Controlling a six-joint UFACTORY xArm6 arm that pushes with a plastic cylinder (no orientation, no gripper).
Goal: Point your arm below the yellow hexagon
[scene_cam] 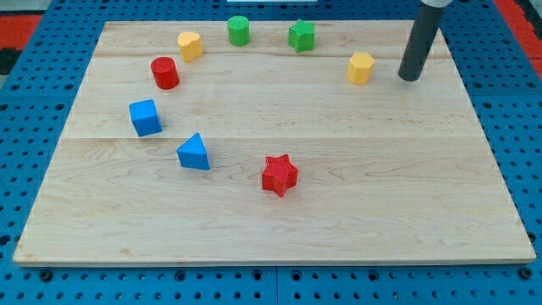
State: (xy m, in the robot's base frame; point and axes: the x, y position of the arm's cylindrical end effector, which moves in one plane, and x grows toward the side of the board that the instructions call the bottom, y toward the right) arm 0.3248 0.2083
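Yellow hexagon is my landmark: it sits on the wooden board toward the view's upper right, standing free with nothing touching it.

In the camera view, my tip rests on the board to the view's right of the yellow hexagon, near it but clearly apart, and only a touch lower than the block. The rod is a plain dark cylinder rising out of the top edge; it has nothing that spreads or pinches, and it touches no block.

To the view's left of the yellow hexagon and slightly higher stands a green star, then a green cylinder further left. Beyond that is a second yellow block, whose shape I cannot make out. A red cylinder lies far left of the hexagon at about its height. Lower and to the left come a blue cube and a blue triangle. A red star sits well below the hexagon and somewhat left.
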